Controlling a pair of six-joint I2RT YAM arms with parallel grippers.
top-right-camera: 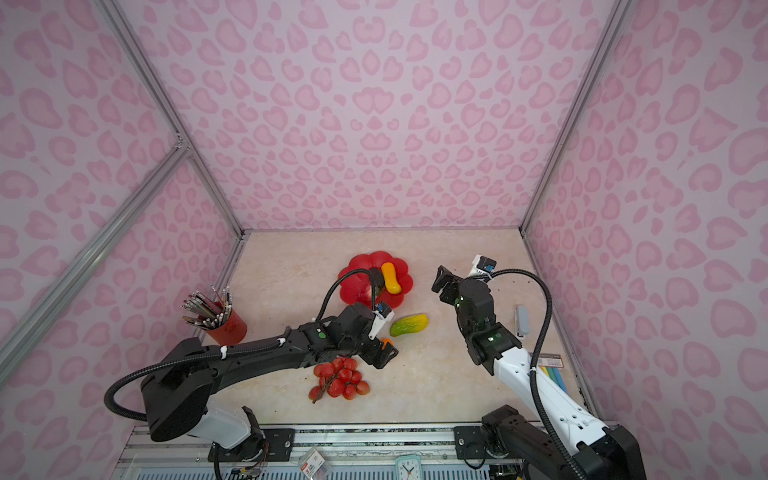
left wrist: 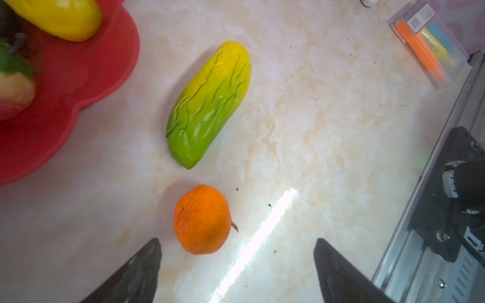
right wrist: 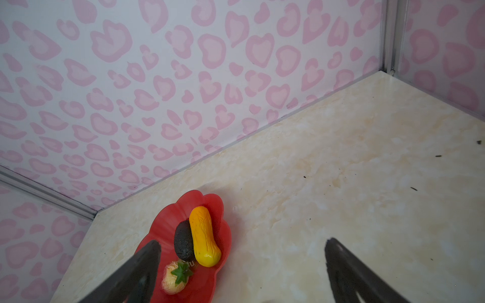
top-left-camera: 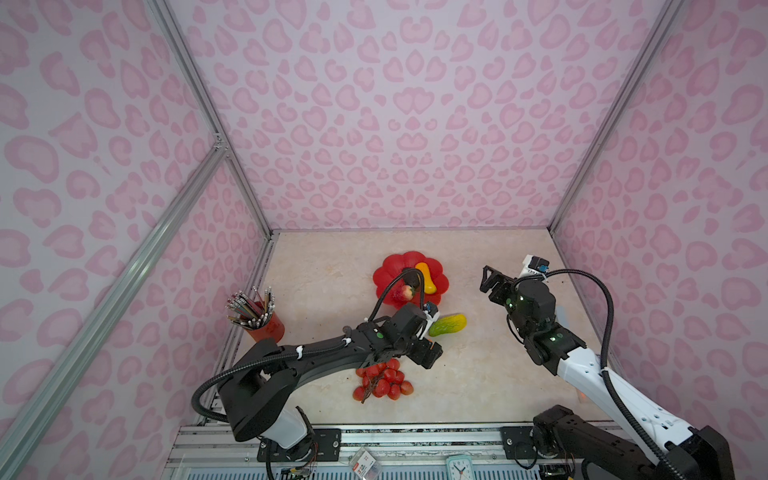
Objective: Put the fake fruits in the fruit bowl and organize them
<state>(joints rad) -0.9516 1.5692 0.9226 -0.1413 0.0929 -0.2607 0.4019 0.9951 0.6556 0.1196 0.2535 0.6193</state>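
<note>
The red scalloped fruit bowl (top-left-camera: 390, 266) (right wrist: 162, 223) holds the yellow-orange oblong fruit (top-left-camera: 427, 277) (right wrist: 204, 236), the dark avocado (right wrist: 183, 242) and the strawberry (top-left-camera: 405, 292) (right wrist: 174, 279). On the table lie the green-yellow oblong fruit (top-left-camera: 447, 324) (left wrist: 210, 105), the small orange (left wrist: 202, 219) (top-right-camera: 387, 341) and the red grape bunch (top-left-camera: 384, 380). My left gripper (top-left-camera: 428, 357) (left wrist: 237, 242) hangs open just above the orange, which sits near one finger. My right gripper (top-left-camera: 488, 278) (right wrist: 242, 242) is open and empty, raised to the right of the bowl.
A red pencil cup (top-left-camera: 266, 324) stands at the left. A pack of coloured markers (top-right-camera: 552, 370) and a grey object (top-right-camera: 523, 320) lie by the right wall. Pink patterned walls close three sides; a metal rail with a clock (top-left-camera: 459, 467) runs along the front.
</note>
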